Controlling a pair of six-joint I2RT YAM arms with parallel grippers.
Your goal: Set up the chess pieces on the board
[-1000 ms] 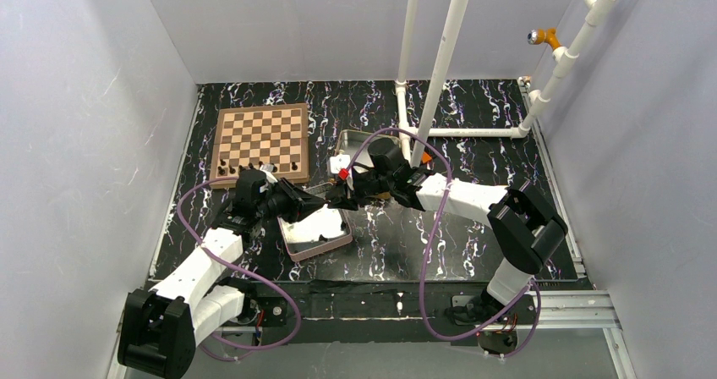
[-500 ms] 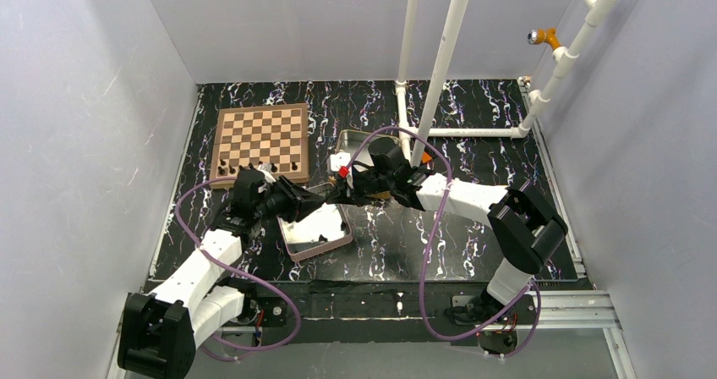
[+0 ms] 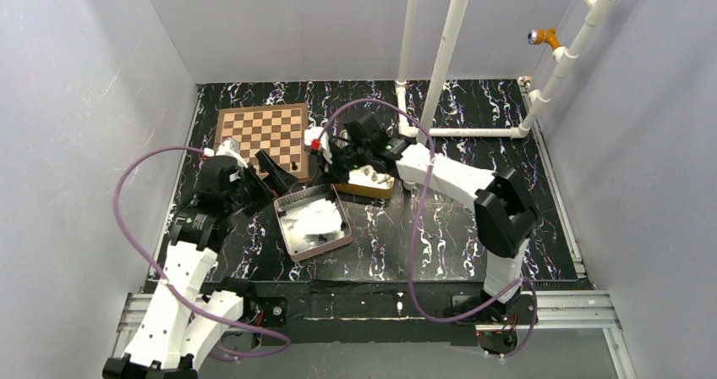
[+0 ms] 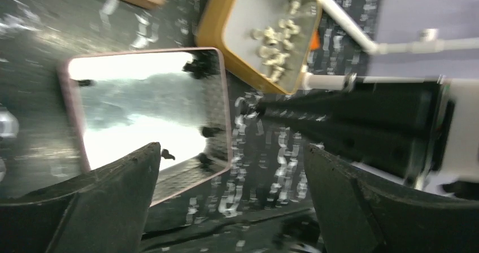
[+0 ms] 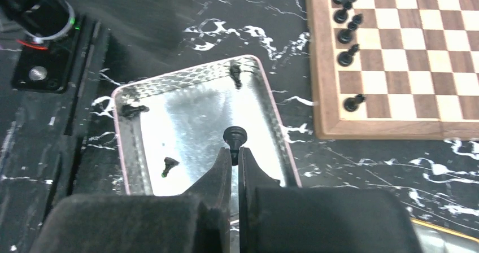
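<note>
chess pieces (image 5: 345,55) — perhaps six on board (image 5: 429,49)

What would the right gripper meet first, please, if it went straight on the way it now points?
Probably the shiny floor of the pink-rimmed metal tin: the right gripper, shut on a small black chess piece, aims into it, though depth is unclear.

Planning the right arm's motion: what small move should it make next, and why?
Probably swing toward the tan-and-brown wooden chessboard: the right gripper is shut on a tiny black chess piece, and one edge-row square between the standing pieces looks free.
</note>
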